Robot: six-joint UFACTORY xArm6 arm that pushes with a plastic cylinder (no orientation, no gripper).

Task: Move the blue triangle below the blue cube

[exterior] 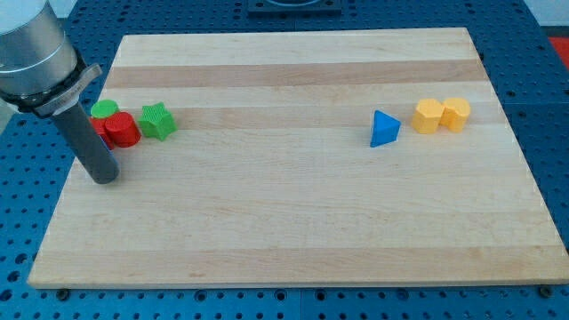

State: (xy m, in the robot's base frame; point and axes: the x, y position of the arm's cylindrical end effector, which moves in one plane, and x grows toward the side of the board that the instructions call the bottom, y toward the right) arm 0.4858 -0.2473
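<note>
**Rod tip at the board's left; blue triangle at right**

My tip (105, 178) is seen resting on the pale wooden board (293, 231), at seven o'clock from the red cylinder block (122, 130), green cylinder block (105, 109) and green star-shaped block (158, 121). No fingers are carried by the rod, so no finger state can be told. The blue triangular block (384, 129) is placed well apart, at nine o'clock from the two yellow blocks (441, 116). Only a sliver of the blue cube can be made out behind the rod.

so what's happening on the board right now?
One arm with a push rod is working a wooden board. My tip sits at the view's left, just below a cluster of a red cylinder, green cylinder and green star, touching none. The blue triangle lies far right, beside two yellow blocks. Only an edge of the blue cube shows behind the rod.
</note>
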